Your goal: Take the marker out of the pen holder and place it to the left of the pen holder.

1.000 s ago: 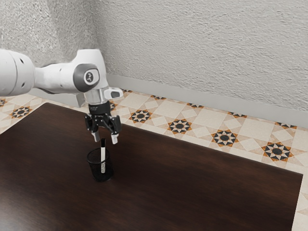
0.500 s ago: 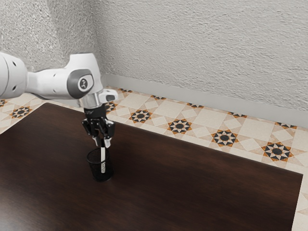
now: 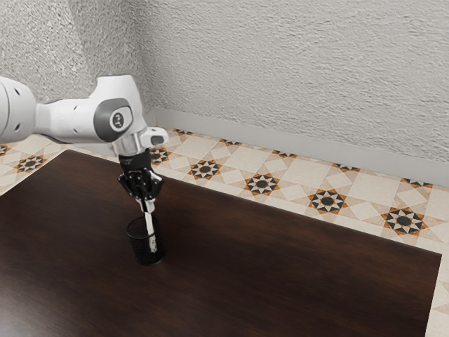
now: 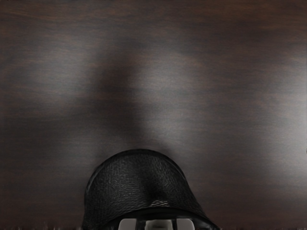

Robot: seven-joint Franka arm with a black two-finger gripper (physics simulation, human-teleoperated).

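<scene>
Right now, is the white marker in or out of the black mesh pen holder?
In. The marker has its lower end below the rim of the holder, seen through the mesh; the gripper is shut on its upper part.

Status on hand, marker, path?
Hand shut on marker's upper end. Marker leaning slightly, lower end inside holder. Holder wall rings it; likely needs a lift clear before any sideways move.

It looks like a room in a home to me, though which room I can't tell; the tiled floor [image 3: 298,198] is cream with orange and black stars; the rough, pale walls [image 3: 316,70] meet in a corner, with a plain skirting board [image 3: 316,151] below; the table [image 3: 280,267] is dark, grained wood.
</scene>
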